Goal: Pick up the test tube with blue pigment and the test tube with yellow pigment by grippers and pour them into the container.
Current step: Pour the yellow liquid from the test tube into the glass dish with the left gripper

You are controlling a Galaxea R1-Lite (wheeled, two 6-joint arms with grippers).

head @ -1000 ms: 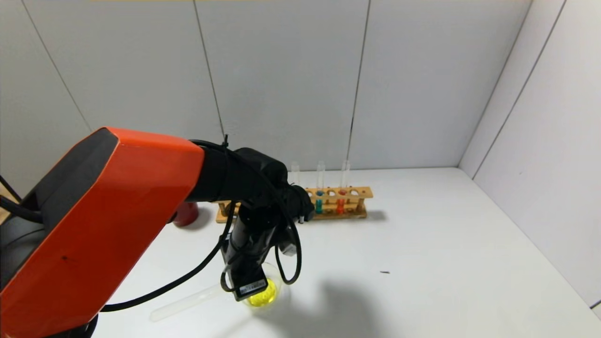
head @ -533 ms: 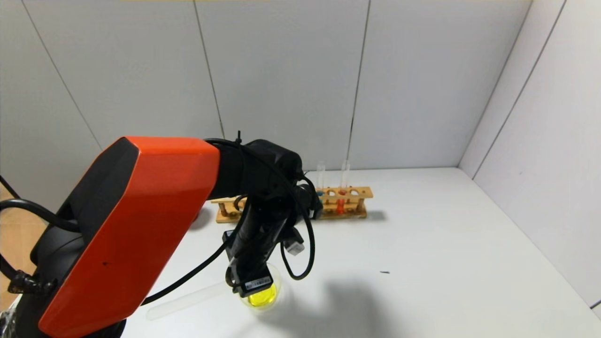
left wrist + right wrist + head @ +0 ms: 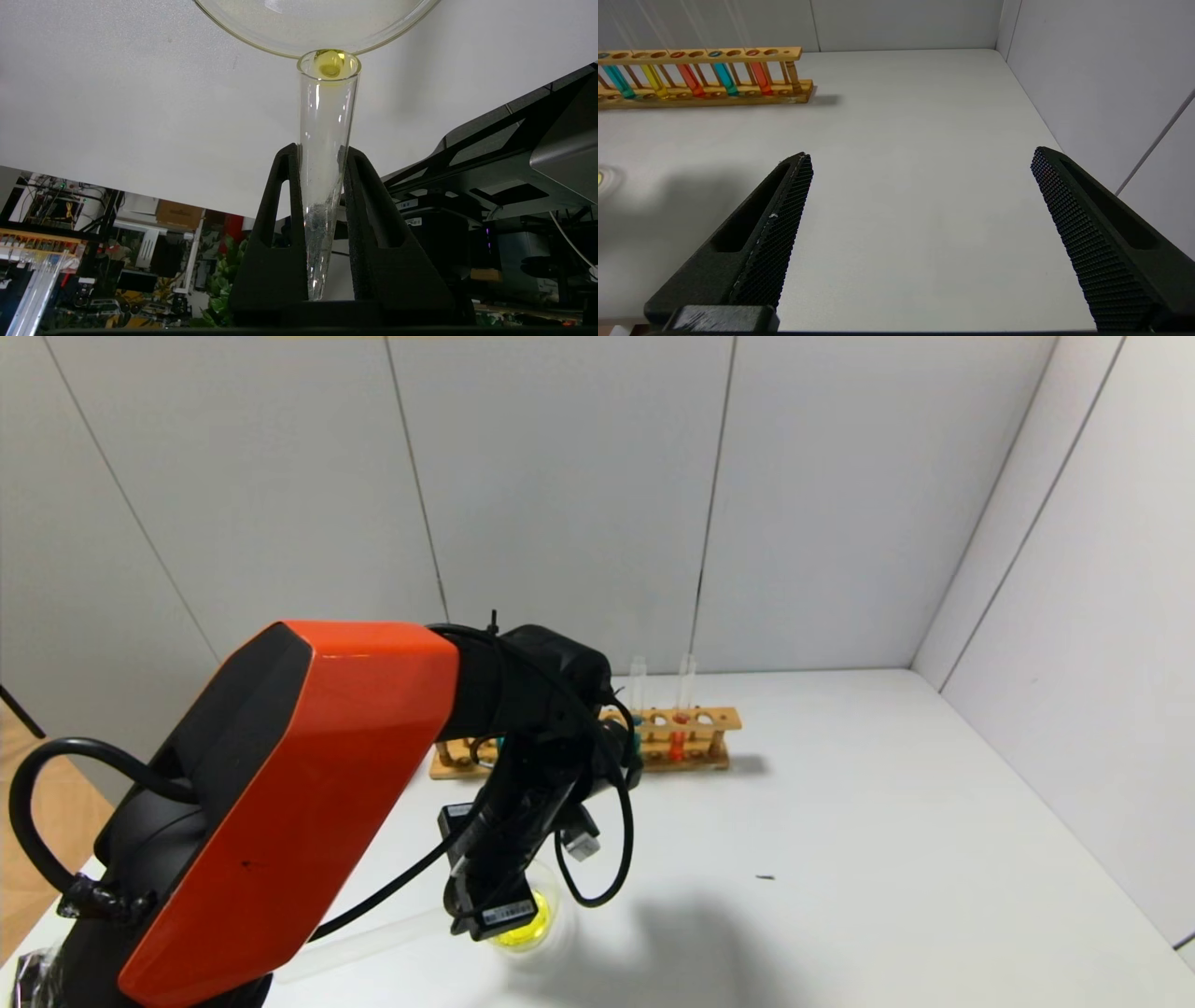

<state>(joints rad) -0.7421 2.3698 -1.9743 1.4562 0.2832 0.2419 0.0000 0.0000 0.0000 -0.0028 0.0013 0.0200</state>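
Observation:
My left gripper [image 3: 493, 905] is shut on the test tube with yellow pigment [image 3: 327, 121] and holds it tipped, bottom end toward the front left [image 3: 373, 938]. The tube's mouth rests at the rim of the clear glass container [image 3: 261, 39] and only a yellow trace shows at its lip. The container [image 3: 525, 926] holds yellow liquid. Two tubes with teal-blue liquid [image 3: 724, 77] [image 3: 616, 79] stand in the wooden rack [image 3: 738, 95]. My right gripper [image 3: 920, 154] is open and empty over bare table, well right of the rack.
The rack [image 3: 695, 739] stands at the back of the white table [image 3: 840, 821], also holding two orange-red tubes [image 3: 759, 77] and a yellow tube [image 3: 654, 79]. Grey walls close the back and right. My left arm's orange shell [image 3: 280, 803] hides the table's left part.
My left arm has shifted right and turned a little with the tube over the container. The dark red cup at the back left is now hidden behind the arm.

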